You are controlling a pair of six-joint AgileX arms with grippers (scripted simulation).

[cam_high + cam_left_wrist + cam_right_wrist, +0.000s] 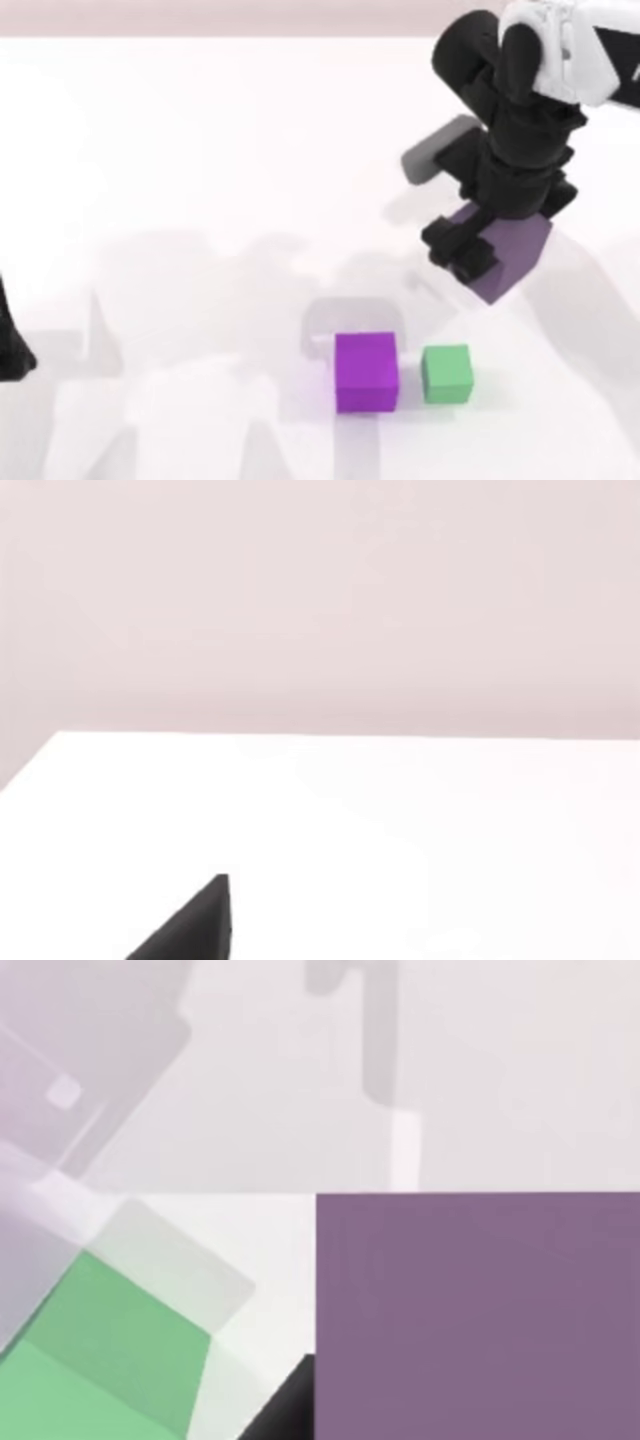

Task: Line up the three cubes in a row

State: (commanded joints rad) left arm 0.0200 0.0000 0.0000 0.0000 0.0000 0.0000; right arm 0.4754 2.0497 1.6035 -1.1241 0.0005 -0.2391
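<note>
The table lies open across its left and middle. Near the front edge, the magenta cube and green cube sit just beside each other, a narrow gap between. Right of centre, the right pincer with the greyish-purple cube blocks passage.

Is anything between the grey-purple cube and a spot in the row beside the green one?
Nothing visible. The grey-purple cube, under the right gripper, has bare table between it and the space right of the green cube.

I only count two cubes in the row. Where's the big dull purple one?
In the top view the greyish-purple cube is at the table's right, under the right pincer, up and right of the green cube.
</note>
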